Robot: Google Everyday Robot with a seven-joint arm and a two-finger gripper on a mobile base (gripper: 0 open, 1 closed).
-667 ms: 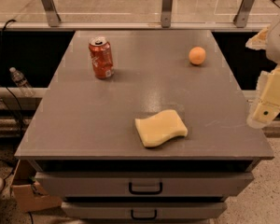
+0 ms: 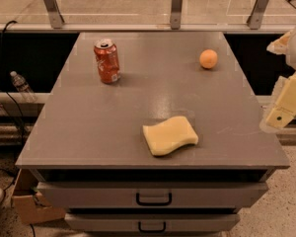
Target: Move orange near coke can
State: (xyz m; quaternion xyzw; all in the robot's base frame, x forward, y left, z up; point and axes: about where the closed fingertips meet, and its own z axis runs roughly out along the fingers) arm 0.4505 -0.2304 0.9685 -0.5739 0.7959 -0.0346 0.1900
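Note:
The orange point(image 2: 208, 59) is a small round fruit at the far right of the grey tabletop point(image 2: 113, 117). The coke can point(image 2: 107, 61), red-orange with a silver top, stands upright at the far left of the tabletop, well apart from the orange. My gripper point(image 2: 286, 105) is a pale cream part at the right edge of the view, off the table's right side, in front of and to the right of the orange. It holds nothing that I can see.
A pale yellow wavy-edged sponge point(image 2: 169, 135) lies near the front middle of the table. Metal posts point(image 2: 176, 6) and a rail run behind the table. Drawers point(image 2: 153, 197) sit below the front edge. A plastic bottle point(image 2: 22, 87) lies at the left.
The gripper has hardly moved at the right edge. The orange, can and sponge are where they were.

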